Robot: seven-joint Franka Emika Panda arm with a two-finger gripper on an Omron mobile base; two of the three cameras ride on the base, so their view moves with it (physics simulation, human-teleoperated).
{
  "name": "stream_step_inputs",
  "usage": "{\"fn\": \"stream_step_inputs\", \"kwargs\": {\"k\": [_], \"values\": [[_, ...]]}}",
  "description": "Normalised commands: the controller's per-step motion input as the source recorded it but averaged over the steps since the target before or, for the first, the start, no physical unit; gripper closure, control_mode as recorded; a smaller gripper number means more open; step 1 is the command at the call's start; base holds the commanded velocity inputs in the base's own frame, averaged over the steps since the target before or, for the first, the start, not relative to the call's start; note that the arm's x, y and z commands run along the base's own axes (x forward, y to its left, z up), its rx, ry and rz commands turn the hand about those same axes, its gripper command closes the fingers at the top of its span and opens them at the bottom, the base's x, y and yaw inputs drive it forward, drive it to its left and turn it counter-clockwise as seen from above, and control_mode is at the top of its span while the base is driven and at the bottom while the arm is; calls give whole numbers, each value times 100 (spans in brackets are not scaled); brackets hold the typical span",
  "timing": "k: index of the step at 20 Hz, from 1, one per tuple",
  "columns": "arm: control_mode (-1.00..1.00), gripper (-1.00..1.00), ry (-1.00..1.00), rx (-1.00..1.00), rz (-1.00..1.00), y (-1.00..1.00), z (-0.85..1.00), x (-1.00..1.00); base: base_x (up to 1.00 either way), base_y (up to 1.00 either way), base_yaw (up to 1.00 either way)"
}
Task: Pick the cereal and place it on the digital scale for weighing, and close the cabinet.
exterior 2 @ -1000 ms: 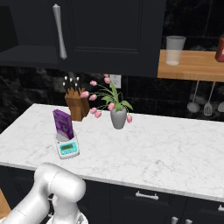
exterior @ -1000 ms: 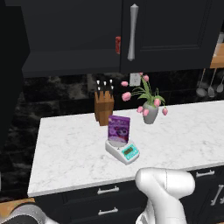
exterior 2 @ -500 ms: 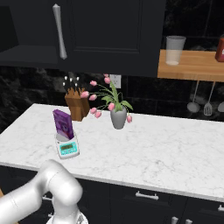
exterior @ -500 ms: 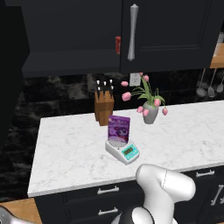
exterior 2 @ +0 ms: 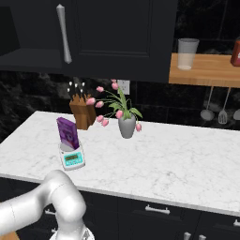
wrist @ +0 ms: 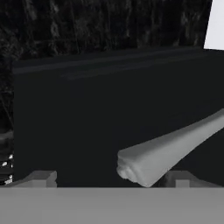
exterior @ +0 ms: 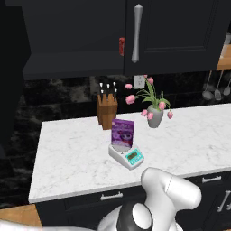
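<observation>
The purple cereal (exterior: 122, 132) (exterior 2: 67, 132) box stands upright on the white digital scale (exterior: 128, 156) (exterior 2: 71, 158), whose teal display faces front, on the marble counter. Above it hangs the black cabinet (exterior: 180, 36) (exterior 2: 126, 37). Its right door is shut, with a silver bar handle (exterior: 136, 34) (exterior 2: 63, 33), and its left half is open to the inside. In the hand view my gripper (wrist: 111, 177) is open, close to a flat black panel. The flared end of a silver bar handle (wrist: 166, 151) lies between its fingertips (wrist: 43, 177), touching neither. The arm bends low in front of the counter.
A knife block (exterior: 107, 110) (exterior 2: 81, 112) and a vase of pink tulips (exterior: 154, 115) (exterior 2: 126, 125) stand behind the scale. A small red can (exterior: 121, 46) sits inside the cabinet. Dark drawers (exterior: 110, 198) run under the counter. A wooden shelf (exterior 2: 206, 70) with a glass hangs at right.
The arm has shifted slightly toward the left in front of the counter. Cereal, scale and cabinet have not moved.
</observation>
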Motion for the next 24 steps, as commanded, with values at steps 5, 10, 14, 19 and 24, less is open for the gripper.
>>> {"fn": "stream_step_inputs", "kwargs": {"k": [5, 10, 14, 19, 24], "values": [[-100, -100, 3, 20, 0, -100, 54, 0, 0, 0, 0], [-100, -100, 14, 17, -2, -100, 54, 18, 0, 0, 0], [-100, -100, 8, 12, -2, -99, 15, 78, 0, 0, 0], [-100, -100, 3, 14, 0, -93, 0, 100, 0, 0, 0], [-100, -100, 0, 14, 2, -68, 0, 100, 0, 0, 0]]}}
